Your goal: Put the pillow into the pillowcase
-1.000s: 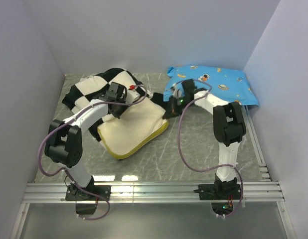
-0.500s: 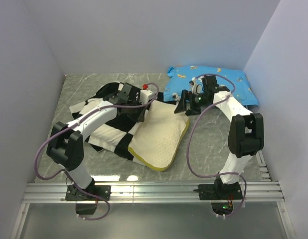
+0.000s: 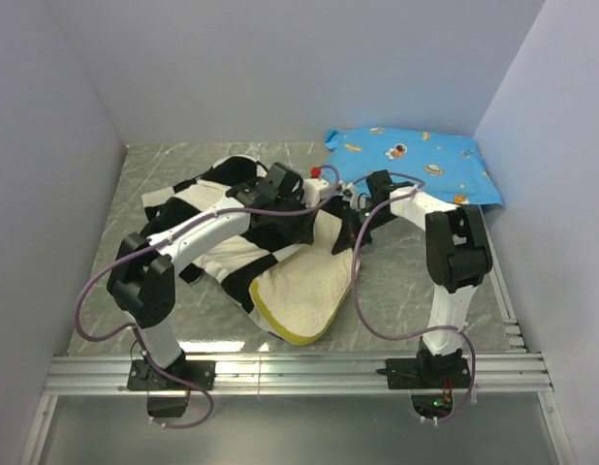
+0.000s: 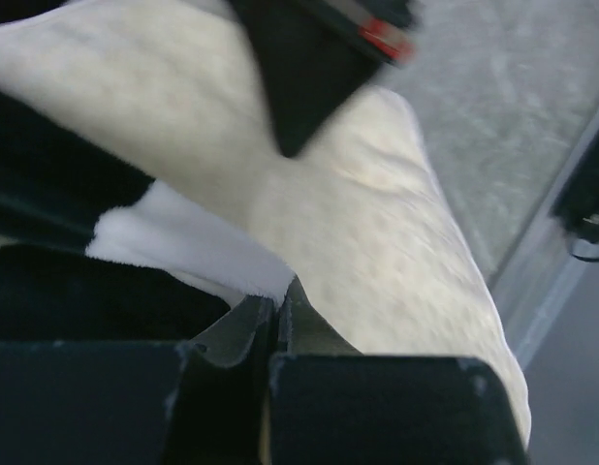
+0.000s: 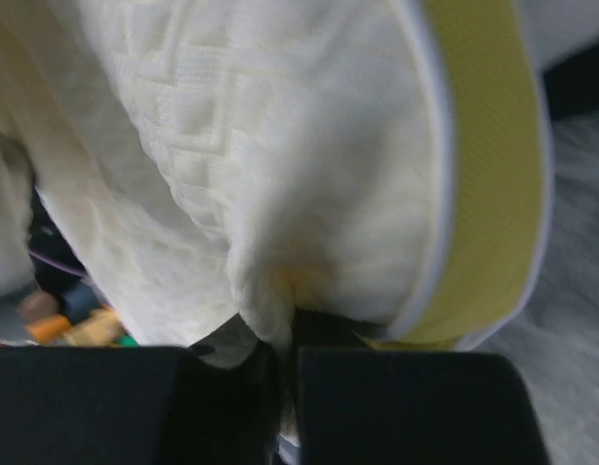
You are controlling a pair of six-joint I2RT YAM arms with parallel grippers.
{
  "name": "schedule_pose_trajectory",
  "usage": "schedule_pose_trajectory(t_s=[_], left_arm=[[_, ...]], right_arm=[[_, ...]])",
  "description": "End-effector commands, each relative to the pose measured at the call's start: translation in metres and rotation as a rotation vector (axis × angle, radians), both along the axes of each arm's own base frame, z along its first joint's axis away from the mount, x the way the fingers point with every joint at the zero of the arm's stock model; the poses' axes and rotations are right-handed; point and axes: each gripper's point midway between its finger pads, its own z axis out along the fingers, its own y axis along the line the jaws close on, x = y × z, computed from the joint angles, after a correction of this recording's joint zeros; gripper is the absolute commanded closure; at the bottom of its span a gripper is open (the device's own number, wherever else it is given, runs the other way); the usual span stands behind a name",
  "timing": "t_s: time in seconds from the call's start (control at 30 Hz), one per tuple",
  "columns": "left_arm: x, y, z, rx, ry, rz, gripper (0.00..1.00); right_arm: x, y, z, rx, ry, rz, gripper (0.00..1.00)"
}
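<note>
cream pillow (image 3: 301,288) pinched by right gripper (image 5: 285,339), left gripper (image 4: 277,315) pinching checkered pillowcase (image 3: 210,197).

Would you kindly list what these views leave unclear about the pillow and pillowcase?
1. Top view: the left arm covers the pillowcase mouth, hiding how far in the pillow is.
2. Left wrist view: blurred; the dark gripper at top hides some of the cloth.
3. Right wrist view: the pillow fills the frame; little else shows.

Pale, plain walls (image 3: 280,68) close in the back, left and right of the frame, evenly lit with no hard shadows. The table top (image 3: 396,281) is grey with marble-like veins. A silvery metal rail (image 3: 309,373) crosses the bottom, catching bright glints.
</note>
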Motion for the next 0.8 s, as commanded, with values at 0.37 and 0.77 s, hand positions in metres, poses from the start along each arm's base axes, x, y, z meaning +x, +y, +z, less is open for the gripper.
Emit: schedule_pose_trajectory(t_s=[0.37, 0.77], left_arm=[[-0.003, 0.031, 0.119, -0.412, -0.121, -0.011, 0.27], [0.090, 0.407, 0.023, 0.296, -0.236, 1.000, 0.24]], right_arm=[[0.043, -0.063, 0.027, -0.115, -0.221, -0.052, 1.00], [0.038, -0.078, 0.050, -0.180, -0.338, -0.028, 0.91]])
